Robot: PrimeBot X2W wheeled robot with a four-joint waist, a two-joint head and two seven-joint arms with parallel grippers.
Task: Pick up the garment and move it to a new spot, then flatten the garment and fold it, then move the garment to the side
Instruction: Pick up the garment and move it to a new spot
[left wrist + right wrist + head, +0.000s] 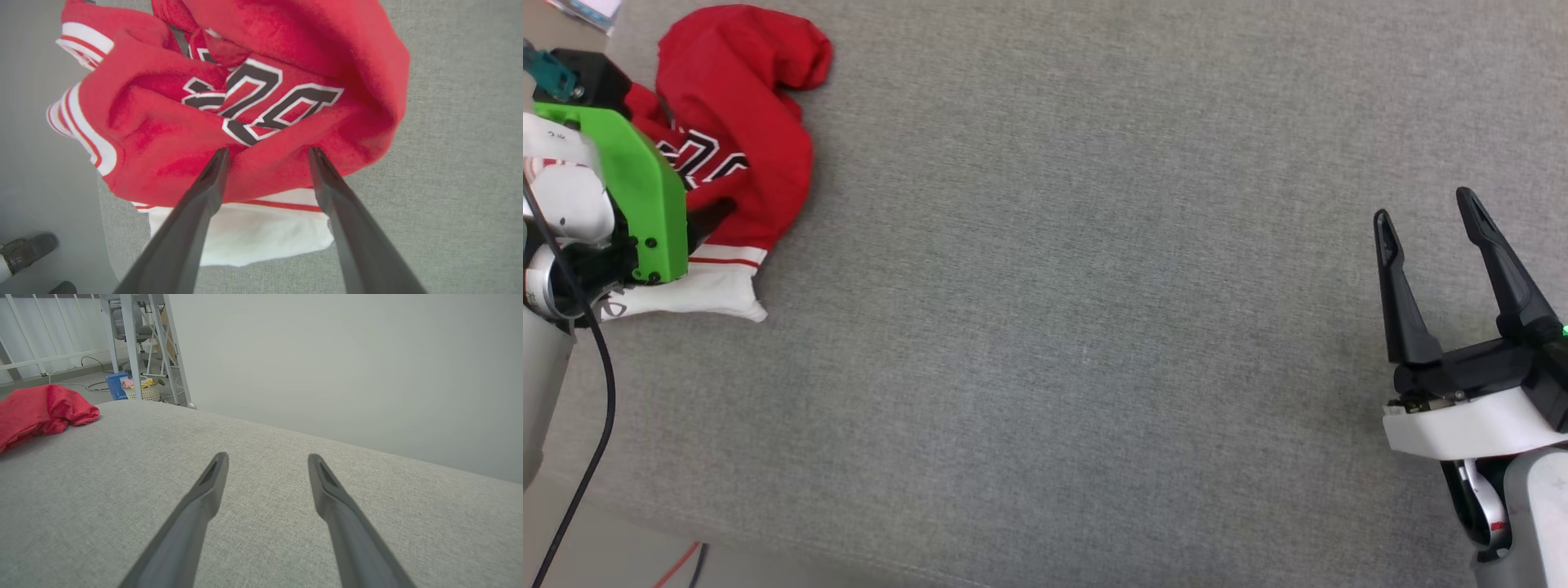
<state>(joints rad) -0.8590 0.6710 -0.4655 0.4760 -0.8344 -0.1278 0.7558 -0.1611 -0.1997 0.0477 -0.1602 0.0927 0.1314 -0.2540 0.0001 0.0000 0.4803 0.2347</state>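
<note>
While the garment [739,106] lay crumpled at the grey cushion's [1094,327] far left edge, the left gripper [265,152] hovered over it, fingers apart.
The right gripper [1421,206], spread and empty, sat well apart; a basket [147,391] and blue box [115,386] stood beyond.

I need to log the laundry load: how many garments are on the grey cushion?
1. A crumpled red jersey lies at the cushion's far left edge, directly in front of the open left gripper. Another could be hidden beneath its folds.
</note>
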